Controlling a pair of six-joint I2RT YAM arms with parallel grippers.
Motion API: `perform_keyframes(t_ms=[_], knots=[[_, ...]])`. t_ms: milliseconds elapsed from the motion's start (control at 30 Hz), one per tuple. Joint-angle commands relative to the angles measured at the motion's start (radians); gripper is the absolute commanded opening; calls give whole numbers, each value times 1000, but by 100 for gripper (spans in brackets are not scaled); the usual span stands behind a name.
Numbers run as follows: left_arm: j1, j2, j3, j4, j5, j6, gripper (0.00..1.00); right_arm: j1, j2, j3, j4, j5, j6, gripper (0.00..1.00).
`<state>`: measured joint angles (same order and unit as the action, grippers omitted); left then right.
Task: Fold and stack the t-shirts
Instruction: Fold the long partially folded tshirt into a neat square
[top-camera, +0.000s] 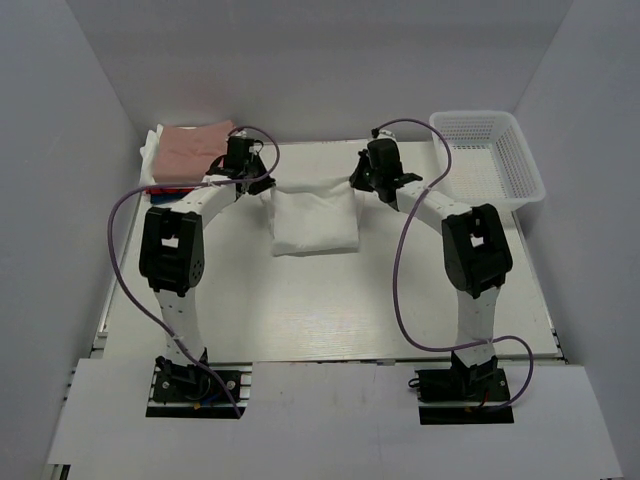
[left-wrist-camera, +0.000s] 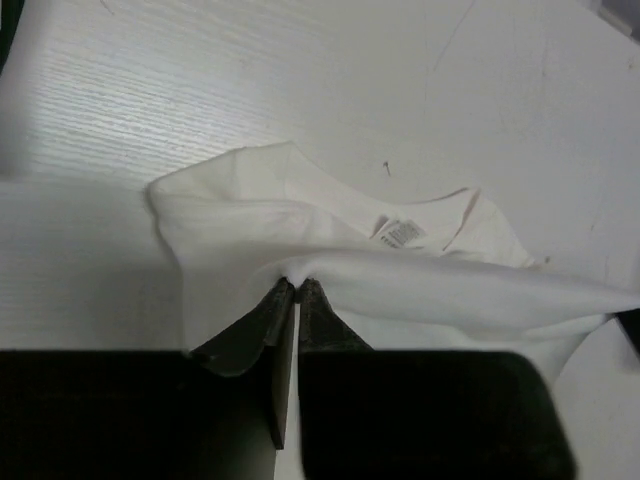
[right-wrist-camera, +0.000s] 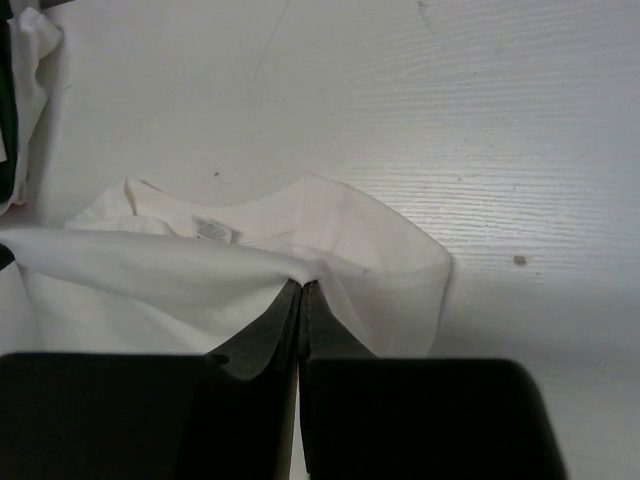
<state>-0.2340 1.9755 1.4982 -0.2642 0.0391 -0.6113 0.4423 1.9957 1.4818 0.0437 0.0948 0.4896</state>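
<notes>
In the overhead view, the stack (top-camera: 165, 186) at the far-left corner of the table (top-camera: 330, 310) was partly screened by the left arm. Only the dusty-pink t-shirt (top-camera: 195, 148) on top read clearly; the layers beneath showed as thin white, red and dark edges. The print on the white t-shirt (top-camera: 312, 222) could not be made out in any view. This shirt lay at the centre of the table, its far edge lifted and stretched between the two arms. The left gripper (left-wrist-camera: 297, 285) was clenched on a fold of that edge, with the cloth bunched at the fingertips and the neck label (left-wrist-camera: 400, 232) just beyond them. The right gripper (right-wrist-camera: 301, 285) was likewise clamped on the opposite end of the same edge. The basket (top-camera: 522, 165) stood at the far-right corner, well apart from the shirt, its mesh floor in plain view.
</notes>
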Motion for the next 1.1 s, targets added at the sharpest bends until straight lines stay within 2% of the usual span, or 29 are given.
perform_keyframes(t_ms=[0,33,67,100,133,367,567,733,833,1000,1033,1067], knots=[[27,55,108,-21,42,22,23,-20,49,93,-22,11,-20,0],[27,71,120,-21,60,33,63,-22,67,116,-27,19,-28,9],[27,83,131,-21,85,33,97,-24,83,133,-36,11,-37,44],[27,92,141,-35,96,33,100,-25,92,150,-42,-4,-46,76],[36,92,142,-46,96,42,100,-24,103,158,-42,-13,-54,90],[36,40,34,-9,155,159,100,-16,120,150,-100,-136,-181,90],[36,101,54,-82,174,206,100,-14,173,190,-165,-182,-209,90],[24,141,34,-58,200,216,100,-13,239,235,-232,-205,-212,90],[15,175,82,-67,211,240,98,-10,268,256,-269,-205,-204,90],[15,258,129,-58,274,240,85,-10,301,273,-280,-272,-204,88],[15,269,129,-46,287,249,82,-11,304,272,-274,-318,-206,79],[15,269,138,-35,330,261,71,-11,307,271,-249,-348,-204,70]])
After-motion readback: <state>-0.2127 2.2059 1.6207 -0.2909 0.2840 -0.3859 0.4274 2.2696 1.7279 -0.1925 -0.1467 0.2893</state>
